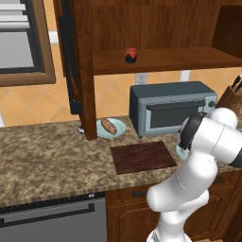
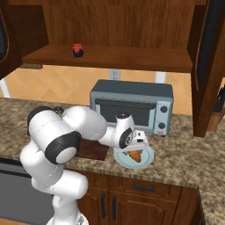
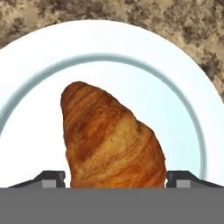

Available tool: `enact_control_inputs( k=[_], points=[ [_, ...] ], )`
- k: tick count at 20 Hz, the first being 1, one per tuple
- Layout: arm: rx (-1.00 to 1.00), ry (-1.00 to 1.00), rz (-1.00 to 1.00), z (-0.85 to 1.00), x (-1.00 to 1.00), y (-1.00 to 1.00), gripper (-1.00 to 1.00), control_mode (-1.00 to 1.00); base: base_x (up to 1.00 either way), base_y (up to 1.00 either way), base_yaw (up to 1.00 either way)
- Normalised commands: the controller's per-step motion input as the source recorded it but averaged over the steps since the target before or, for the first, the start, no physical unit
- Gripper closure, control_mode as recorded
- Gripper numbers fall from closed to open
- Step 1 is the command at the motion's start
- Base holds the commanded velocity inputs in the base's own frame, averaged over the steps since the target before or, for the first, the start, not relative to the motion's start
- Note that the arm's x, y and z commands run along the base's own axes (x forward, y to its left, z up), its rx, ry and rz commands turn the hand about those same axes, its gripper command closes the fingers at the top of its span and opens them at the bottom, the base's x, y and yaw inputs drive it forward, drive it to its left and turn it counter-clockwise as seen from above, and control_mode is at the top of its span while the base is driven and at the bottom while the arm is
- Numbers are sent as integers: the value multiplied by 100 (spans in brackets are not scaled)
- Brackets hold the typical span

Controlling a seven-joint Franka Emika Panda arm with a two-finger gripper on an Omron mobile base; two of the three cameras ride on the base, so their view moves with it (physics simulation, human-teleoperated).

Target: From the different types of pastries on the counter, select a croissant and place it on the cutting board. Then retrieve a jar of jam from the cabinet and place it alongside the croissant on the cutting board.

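Note:
The golden-orange croissant (image 3: 109,135) lies on a pale blue plate (image 3: 175,87) on the granite counter (image 2: 189,154), right of the cutting board (image 2: 92,150). My gripper (image 3: 116,177) is down over it and open, one dark fingertip on each side of the croissant's near end. From the right base view the croissant (image 2: 135,156) sits just under the gripper (image 2: 134,149), still resting on the plate (image 2: 147,162). The dark wooden cutting board (image 1: 143,157) is bare. The red-lidded jar of jam (image 1: 131,55) stands on the cabinet shelf (image 1: 165,60). The brown loaf pastry (image 1: 108,125) lies on another plate.
A grey toaster oven (image 1: 170,108) stands behind the cutting board and the croissant's plate. A knife block (image 1: 231,97) is at the far right. The cabinet's vertical side panel (image 1: 87,71) reaches down to the counter beside the loaf's plate (image 1: 118,130).

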Motion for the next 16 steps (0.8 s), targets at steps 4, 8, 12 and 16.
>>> enact_control_inputs(
  k=[4, 8, 12, 16],
  points=[
    [-1, 0, 0, -29, 0, 0, 100, -100, 0, 0, 0],
    [0, 0, 0, -13, 0, 0, 100, -100, 0, 0, 0],
    [0, -13, 0, 25, 0, 0, 100, -100, 0, 0, 0],
    [0, -18, 0, 59, -3, 14, 100, -100, 0, 0, 0]
  ],
)
